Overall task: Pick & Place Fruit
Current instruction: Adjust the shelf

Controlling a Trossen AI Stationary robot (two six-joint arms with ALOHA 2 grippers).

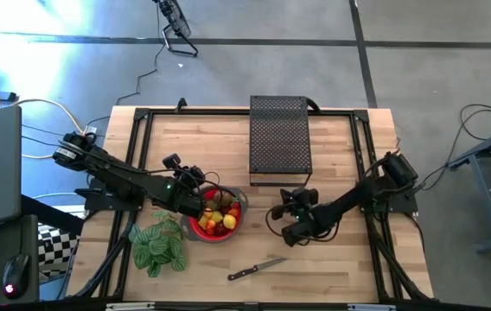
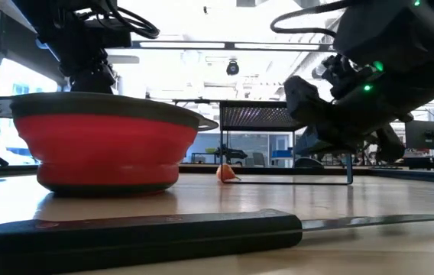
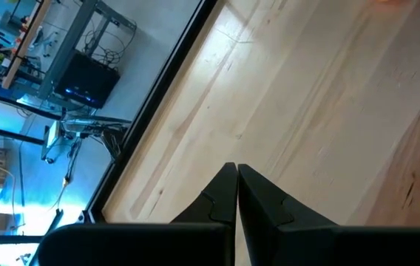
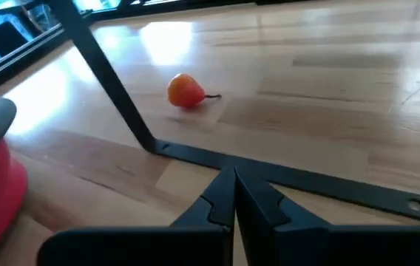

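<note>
The red bowl [image 1: 195, 226] [image 2: 106, 145] sits near the table's middle and holds several small fruit [image 1: 219, 216]: yellow, red and brown pieces. One tiny orange fruit [image 4: 186, 91] [image 2: 225, 173] lies on the wood beyond the black mesh rack's base bar [image 4: 121, 81]. My left gripper [image 1: 200, 192] [image 3: 236, 177] hovers shut by the bowl's left rim, over bare wood. My right gripper [image 1: 282, 212] [image 4: 234, 181] [image 2: 331, 126] is shut too, right of the bowl and just short of the rack, pointing at the orange fruit.
The black mesh rack [image 1: 280, 138] stands at the far middle of the table. A black-handled knife [image 1: 256, 269] [image 2: 140, 233] lies near the front edge. A green striped leafy plant [image 1: 159, 246] sits left of the bowl. Open wood shows on the right side.
</note>
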